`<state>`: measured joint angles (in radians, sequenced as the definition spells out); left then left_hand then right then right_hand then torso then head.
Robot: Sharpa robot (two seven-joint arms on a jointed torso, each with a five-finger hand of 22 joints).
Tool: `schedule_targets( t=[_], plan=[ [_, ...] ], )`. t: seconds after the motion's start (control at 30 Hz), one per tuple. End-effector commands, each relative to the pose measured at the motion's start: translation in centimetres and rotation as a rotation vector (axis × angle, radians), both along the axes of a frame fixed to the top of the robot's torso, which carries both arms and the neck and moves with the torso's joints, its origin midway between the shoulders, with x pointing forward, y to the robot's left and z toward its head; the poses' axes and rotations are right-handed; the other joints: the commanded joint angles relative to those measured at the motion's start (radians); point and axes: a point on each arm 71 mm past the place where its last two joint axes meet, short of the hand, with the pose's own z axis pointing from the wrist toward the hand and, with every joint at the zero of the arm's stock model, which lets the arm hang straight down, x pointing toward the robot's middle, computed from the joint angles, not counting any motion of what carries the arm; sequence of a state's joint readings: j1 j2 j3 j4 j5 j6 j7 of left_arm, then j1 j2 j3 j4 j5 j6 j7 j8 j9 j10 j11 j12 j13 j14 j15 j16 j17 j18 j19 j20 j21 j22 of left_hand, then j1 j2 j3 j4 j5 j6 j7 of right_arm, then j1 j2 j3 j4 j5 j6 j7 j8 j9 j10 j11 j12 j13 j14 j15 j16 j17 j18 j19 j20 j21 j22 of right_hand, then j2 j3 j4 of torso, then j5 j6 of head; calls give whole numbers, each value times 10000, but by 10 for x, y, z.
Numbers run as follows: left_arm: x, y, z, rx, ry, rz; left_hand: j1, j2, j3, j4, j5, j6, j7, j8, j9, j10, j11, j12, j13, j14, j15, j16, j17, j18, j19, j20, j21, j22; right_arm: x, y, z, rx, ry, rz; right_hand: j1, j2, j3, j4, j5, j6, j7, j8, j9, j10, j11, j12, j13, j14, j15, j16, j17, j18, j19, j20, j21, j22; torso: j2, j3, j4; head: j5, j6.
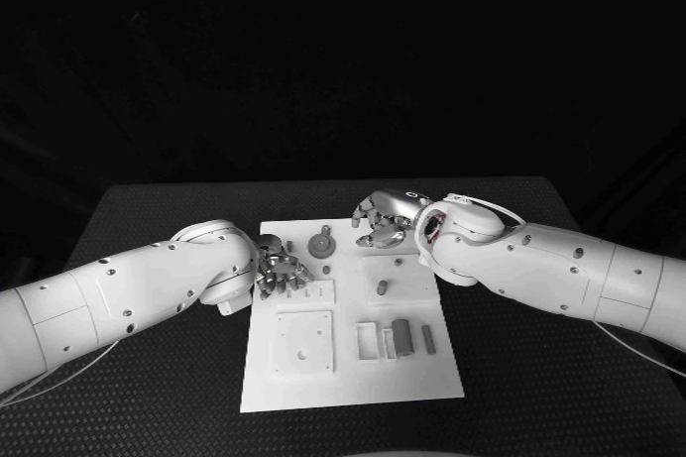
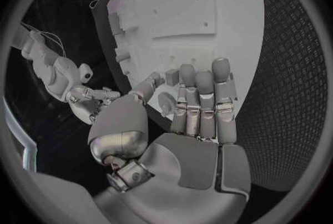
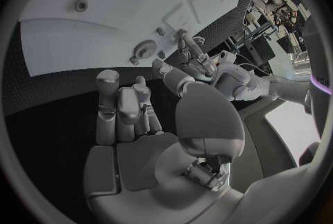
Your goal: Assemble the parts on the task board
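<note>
Just beside the left hand (image 1: 281, 272) fingers (image 2: 201, 103), parts (image 1: 324, 247) on the task board (image 1: 429, 376).

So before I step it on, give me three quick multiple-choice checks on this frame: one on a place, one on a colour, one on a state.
1. Where does the gear-shaped part lie?
A. On the far end of the task board
B. On the board's near end, by the robot
C. Off the board
2. What colour is the task board?
A. Black
B. Striped
C. White
3. What is the right hand doing?
A. Holding the gear-shaped part
B. Holding nothing
C. Lifting the whole board

Answers: 1 A, since the head view shows it lying near the board's far edge. 2 C, as the board is a white plate against the dark table. 3 B, because the right wrist view shows a bare palm and nothing between the fingers.
</note>
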<state>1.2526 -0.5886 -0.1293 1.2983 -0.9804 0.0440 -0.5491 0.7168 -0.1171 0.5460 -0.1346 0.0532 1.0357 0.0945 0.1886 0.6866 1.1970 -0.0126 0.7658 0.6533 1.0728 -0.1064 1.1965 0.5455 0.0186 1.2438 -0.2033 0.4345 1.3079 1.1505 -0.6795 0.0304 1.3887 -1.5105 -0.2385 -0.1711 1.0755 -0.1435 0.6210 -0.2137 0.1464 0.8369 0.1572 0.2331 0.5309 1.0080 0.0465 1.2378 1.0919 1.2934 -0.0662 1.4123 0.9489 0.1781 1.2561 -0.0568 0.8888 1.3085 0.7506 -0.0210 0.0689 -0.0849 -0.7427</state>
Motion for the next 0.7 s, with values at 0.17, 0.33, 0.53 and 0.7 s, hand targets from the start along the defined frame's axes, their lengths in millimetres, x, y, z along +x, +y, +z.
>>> schedule_targets(
  t=[0.17, 0.33, 0.53, 0.7],
  plan=[
    [-3, 2, -8, 731, 213, -199, 332, 368, 28, -288, -22, 12, -8, 16, -2, -18, -50, 90, 41, -19, -75, 66, 41, 350, 55, -54, -26, 100, -1, 1, -1, -90, 56, 117, -96, 14, -2, 70, 34, -14, 65, -47, -9, -48, 38, 64, -10, -24, 65, -65, 7, 837, -7, -89, -35, 180, 7, -3, -1, -5, -23],
    [-3, 2, -8, 741, 173, -186, 560, 708, 3, -601, -20, 60, -28, 69, 26, 10, -68, 113, 56, 3, -90, 93, 61, 339, 83, -65, -4, 138, -1, 1, -1, -89, 54, 114, -97, 16, -2, 72, 34, -13, 65, -47, -9, -49, 38, 64, -11, -27, 65, -67, 1, 837, -7, -89, -35, 180, 0, -1, -5, -15, -39],
    [-3, 1, -7, 673, 121, -201, 740, 1075, 23, -844, -19, 104, -49, 108, 40, 49, -89, 127, 62, 31, -108, 116, 77, 331, 112, -80, 18, 160, -1, 1, -1, -96, 61, 114, -95, 17, -1, 72, 34, -12, 65, -46, -9, -49, 38, 65, -11, -25, 65, -66, 4, 837, -7, -89, -35, 180, 0, -7, 4, -21, -47],
    [-2, 2, -7, 531, 112, -127, 948, 1279, 65, -1042, -17, 127, -62, 131, 45, 98, -102, 159, 78, 69, -125, 156, 103, 324, 158, -97, 56, 180, -1, 1, -1, -101, 65, 107, -95, 17, -1, 72, 34, -11, 65, -46, -9, -49, 38, 65, -11, -23, 65, -65, 9, 837, -6, -89, -35, 180, -2, -8, 4, -23, -49]
  ],
)
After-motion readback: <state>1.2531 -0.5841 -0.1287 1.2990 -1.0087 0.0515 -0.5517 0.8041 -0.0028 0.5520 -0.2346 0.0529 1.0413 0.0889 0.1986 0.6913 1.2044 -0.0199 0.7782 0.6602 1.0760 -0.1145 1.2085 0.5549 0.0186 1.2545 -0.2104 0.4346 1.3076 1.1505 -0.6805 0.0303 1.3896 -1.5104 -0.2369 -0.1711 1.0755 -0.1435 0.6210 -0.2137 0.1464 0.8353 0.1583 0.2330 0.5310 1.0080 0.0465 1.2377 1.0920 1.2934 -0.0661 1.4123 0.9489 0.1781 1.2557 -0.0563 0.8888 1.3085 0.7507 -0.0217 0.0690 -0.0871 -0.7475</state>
